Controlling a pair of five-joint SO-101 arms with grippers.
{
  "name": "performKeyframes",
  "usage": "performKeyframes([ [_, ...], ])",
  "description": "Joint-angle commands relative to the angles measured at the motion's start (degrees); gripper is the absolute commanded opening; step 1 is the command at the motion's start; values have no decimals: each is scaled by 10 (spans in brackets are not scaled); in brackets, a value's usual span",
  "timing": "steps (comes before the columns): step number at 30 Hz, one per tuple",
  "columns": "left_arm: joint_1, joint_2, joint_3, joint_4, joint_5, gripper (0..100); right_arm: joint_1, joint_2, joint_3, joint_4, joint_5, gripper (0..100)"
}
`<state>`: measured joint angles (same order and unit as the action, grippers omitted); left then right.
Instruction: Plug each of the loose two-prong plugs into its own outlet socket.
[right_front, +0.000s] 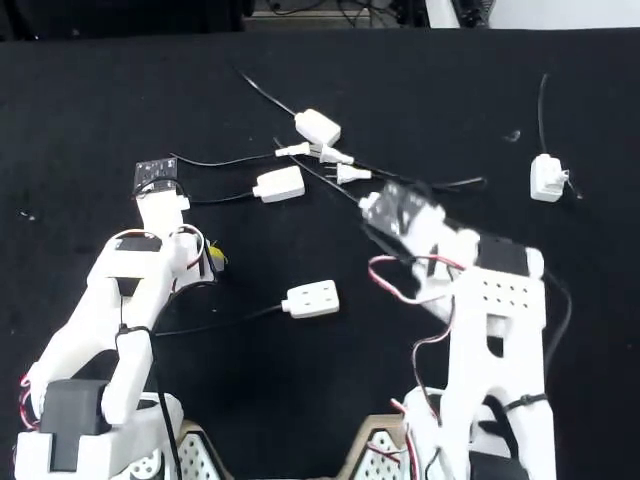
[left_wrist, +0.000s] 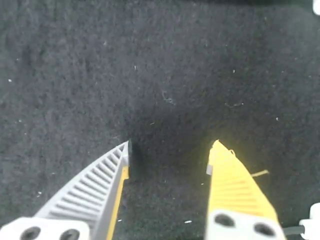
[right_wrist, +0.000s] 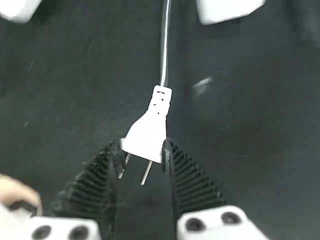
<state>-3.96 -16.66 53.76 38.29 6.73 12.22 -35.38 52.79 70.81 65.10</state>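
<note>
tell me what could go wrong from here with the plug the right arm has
1. The right gripper pinches the plug only at its fingertips, so it may twist or slip.
2. Its prongs point back toward the gripper, so it likely needs turning before plugging in.
3. Its cord runs near other cords, which lifting could drag.

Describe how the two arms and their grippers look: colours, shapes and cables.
The left arm and the right arm are white plastic with black motors and red wires; the right one has a perforated plate. The left gripper has one grey and one yellow ribbed finger, the right gripper two black ribbed fingers.
</note>
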Motion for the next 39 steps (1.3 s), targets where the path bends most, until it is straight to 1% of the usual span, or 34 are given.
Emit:
performKeyframes([
  [1, 7, -20, -3, -6, 1, 252, 14, -20, 29, 4, 35, 25],
  [2, 7, -20, -3, -6, 1, 252, 12, -20, 37, 4, 40, 51],
  [6, 7, -20, -3, -6, 1, 252, -13, -20, 47, 11, 40, 211],
  [8, 7, -20, -3, -6, 1, 252, -30, -22, 40, 25, 39, 237],
  [11, 7, -20, -3, -6, 1, 252, -64, -22, 16, 45, 33, 208],
  [13, 7, -20, -3, -6, 1, 252, -88, -20, 2, 39, -7, 168],
  [15, 7, -20, -3, -6, 1, 252, -116, -19, 3, 10, -45, 141],
  [19, 7, -20, -3, -6, 1, 252, -153, 1, 22, -46, -61, 138],
  [26, 7, -20, -3, -4, 1, 252, -144, 126, -25, -120, -58, 138],
  [34, 6, -20, -3, -4, 1, 252, -122, 282, -128, -122, -55, 139],
  [39, 7, -20, -3, -4, 1, 252, -99, 342, -153, -122, -24, 139],
])
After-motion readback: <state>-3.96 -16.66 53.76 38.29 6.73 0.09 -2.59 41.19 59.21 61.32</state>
